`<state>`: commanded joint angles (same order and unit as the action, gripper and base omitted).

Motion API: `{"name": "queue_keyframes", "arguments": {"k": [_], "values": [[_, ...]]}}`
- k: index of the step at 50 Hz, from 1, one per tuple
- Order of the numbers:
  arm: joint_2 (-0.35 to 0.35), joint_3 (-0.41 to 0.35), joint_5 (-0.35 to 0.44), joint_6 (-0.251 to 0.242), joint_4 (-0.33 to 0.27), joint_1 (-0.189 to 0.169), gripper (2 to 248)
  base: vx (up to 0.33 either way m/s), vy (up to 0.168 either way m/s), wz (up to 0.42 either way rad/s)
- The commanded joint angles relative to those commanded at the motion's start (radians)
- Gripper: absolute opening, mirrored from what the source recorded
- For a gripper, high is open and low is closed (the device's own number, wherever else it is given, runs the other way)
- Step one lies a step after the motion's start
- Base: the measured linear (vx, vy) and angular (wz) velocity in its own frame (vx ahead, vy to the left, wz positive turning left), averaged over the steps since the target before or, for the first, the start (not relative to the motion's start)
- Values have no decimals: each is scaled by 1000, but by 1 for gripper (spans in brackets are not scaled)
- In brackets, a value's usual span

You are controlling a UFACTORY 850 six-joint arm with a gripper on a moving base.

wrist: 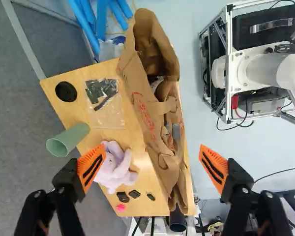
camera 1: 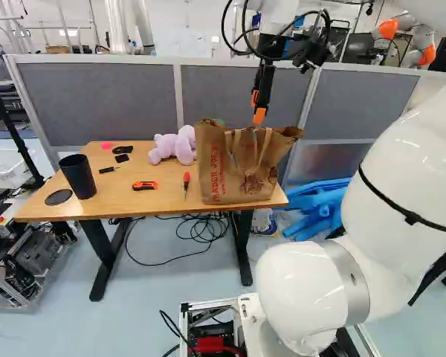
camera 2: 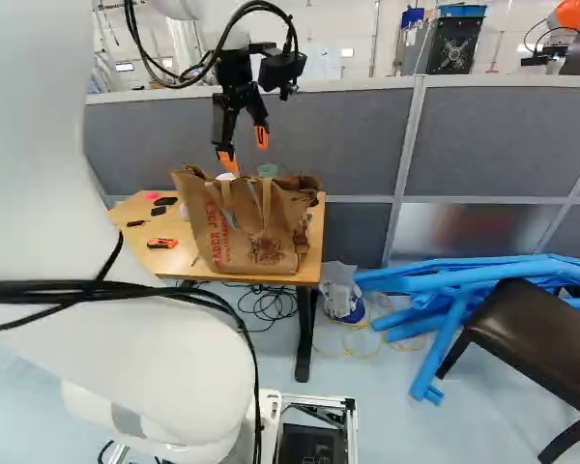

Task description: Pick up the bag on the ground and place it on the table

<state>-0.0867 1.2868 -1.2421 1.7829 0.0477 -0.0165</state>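
The gripper hangs above the table, its two fingers spread wide apart, with nothing clamped between the orange pads. In the wrist view the brown paper shopping bag lies below and between them. The bag stands upright on the table, near its right end in the left base view, open at the top and with its handles raised. Just beside it sit a lilac plush toy, a green cup and a clear plastic pouch with dark pieces. A red screwdriver lies near the bag; further along come an orange box cutter and a black tumbler beside a black disc. Black cables coil on the floor under the table. Blue tubes are piled beyond its end, near a dark-seated chair. Grey partitions stand behind.
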Motion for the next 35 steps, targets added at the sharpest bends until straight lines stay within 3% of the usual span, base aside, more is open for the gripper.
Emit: {"name": "queue_keyframes", "arguments": {"k": [35], "values": [[-4, 2, 0, 0, 0, 0, 247, -32, 0, 0]]}}
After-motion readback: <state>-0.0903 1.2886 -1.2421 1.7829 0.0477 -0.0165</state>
